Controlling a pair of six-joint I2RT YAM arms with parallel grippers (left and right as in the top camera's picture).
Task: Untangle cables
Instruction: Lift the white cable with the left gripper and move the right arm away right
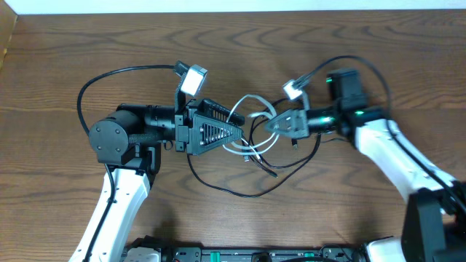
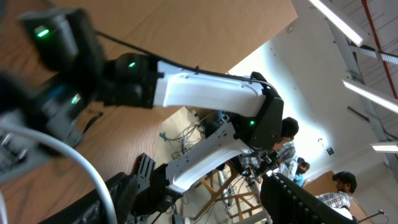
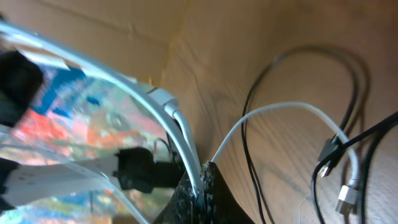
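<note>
The cables lie tangled at the table's centre: a white cable (image 1: 253, 98) looped between the two grippers, and thin black cables (image 1: 240, 193) curving toward the front. My right gripper (image 1: 270, 125) points left and is shut on the white cable; in the right wrist view the closed fingertips (image 3: 204, 186) pinch that white cable (image 3: 280, 109), with black cables (image 3: 252, 106) and small plug ends (image 3: 328, 152) lying on the wood beside it. My left gripper (image 1: 239, 125) points right at the tangle. Its jaws stand apart (image 2: 217, 208), and the white cable (image 2: 93, 174) passes by one finger, not gripped.
Thick black arm wires (image 1: 109, 76) arc over the table behind each arm (image 1: 364, 65). A dark rail (image 1: 247, 255) runs along the front edge. The left wrist view looks up past the right arm (image 2: 205, 93) into the room.
</note>
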